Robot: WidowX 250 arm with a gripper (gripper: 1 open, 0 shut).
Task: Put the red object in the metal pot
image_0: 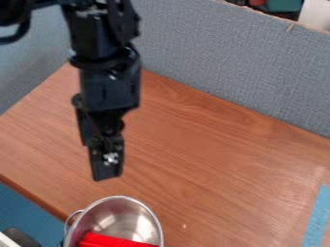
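black arm point(103, 68) upright, gripper point(104, 166) pointing down, empty

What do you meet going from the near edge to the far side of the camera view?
Metal pot with the red object inside, then the gripper hanging above the wooden table, then the grey partition wall.

A black robot arm reaches down over a brown wooden worktop point(233, 145), its claw point(104, 162) hanging above bare wood, apart from the pot. At the bottom edge sits the metal pot point(123, 205), with the red object point(88, 237) lying inside against its left wall. A grey partition point(245, 58) stands behind.
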